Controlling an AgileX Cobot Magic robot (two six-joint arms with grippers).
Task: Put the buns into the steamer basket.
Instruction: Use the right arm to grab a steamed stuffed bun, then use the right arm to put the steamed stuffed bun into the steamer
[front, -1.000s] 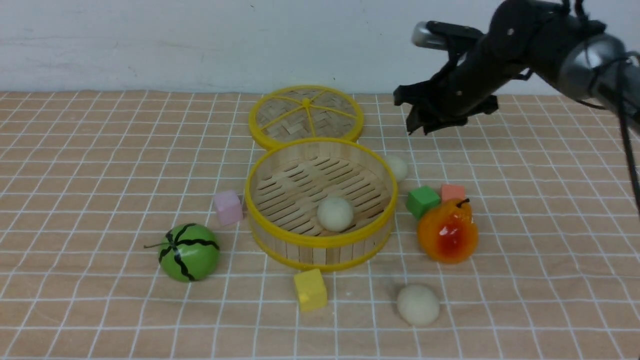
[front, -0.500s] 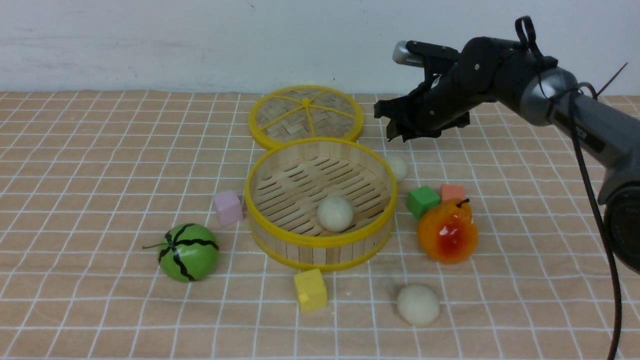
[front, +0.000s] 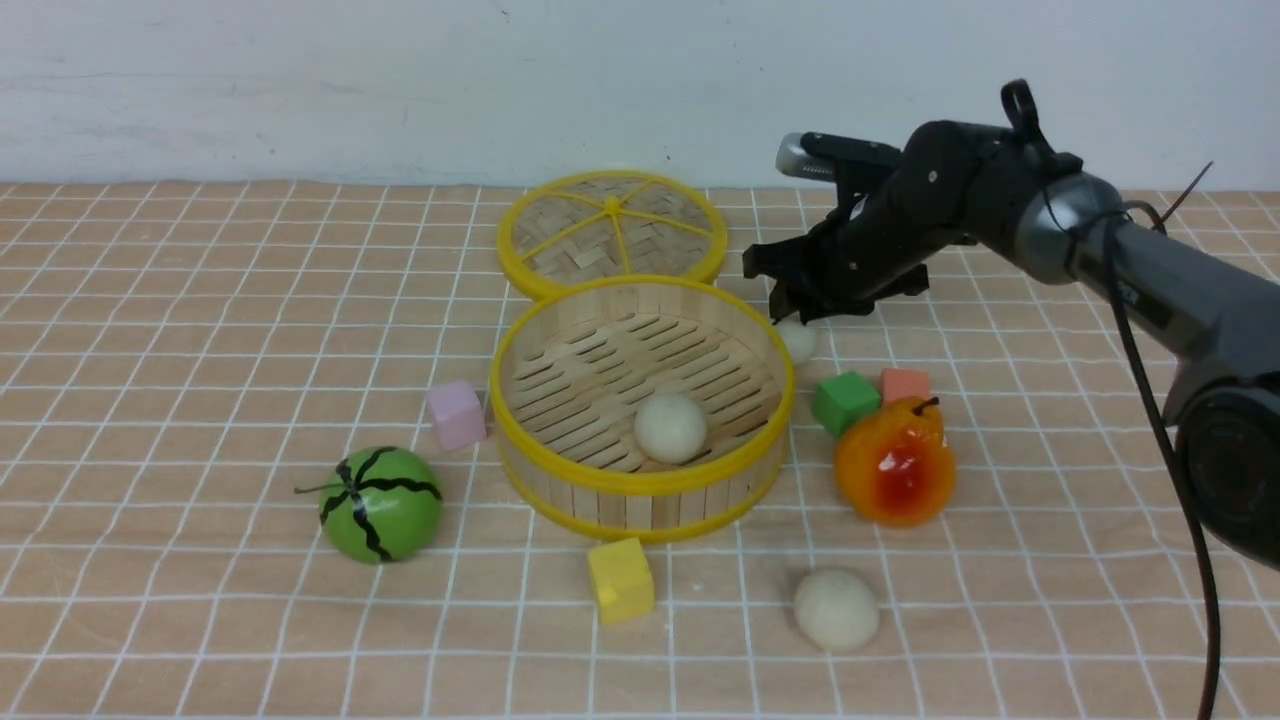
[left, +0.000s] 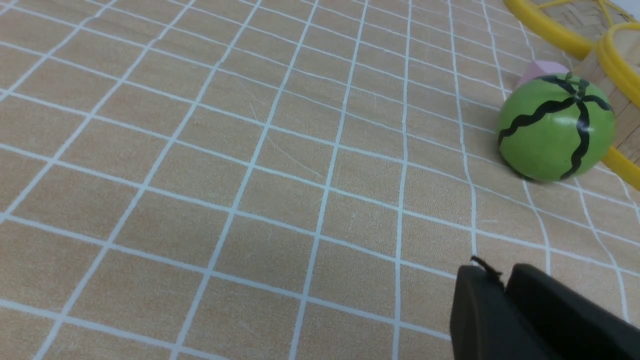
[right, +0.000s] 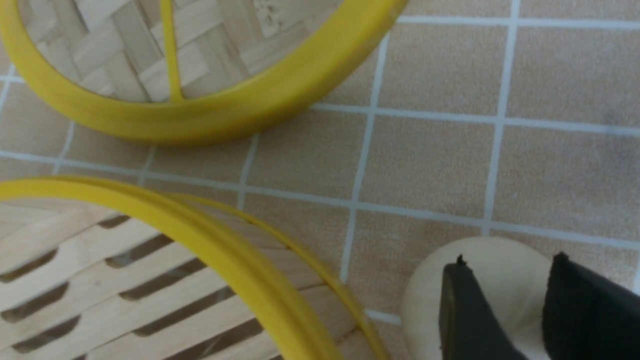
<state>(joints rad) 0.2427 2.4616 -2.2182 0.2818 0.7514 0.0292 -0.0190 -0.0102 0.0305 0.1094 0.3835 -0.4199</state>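
Right gripper, jaws narrowly apart, hovers directly over a smooth, matte cream bun beside the round bamboo-slat steamer basket. Second bun lies inside the basket; third bun rests on the bench. Left gripper: jaws together, empty.

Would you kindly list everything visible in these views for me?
buns: three, off-white; one in basket, one by its far-right rim, one in front.
steamer basket: one, bamboo, yellow rims; centre.
lid: one, woven, yellow-rimmed; behind basket.
watermelon: one, green; front left.
pear: one, orange; right of basket.
cubes: four; pink left, yellow front, green and salmon by pear.
cloth: one, tan check; underneath.
right gripper: black; over far bun.
left gripper: black; facing watermelon.
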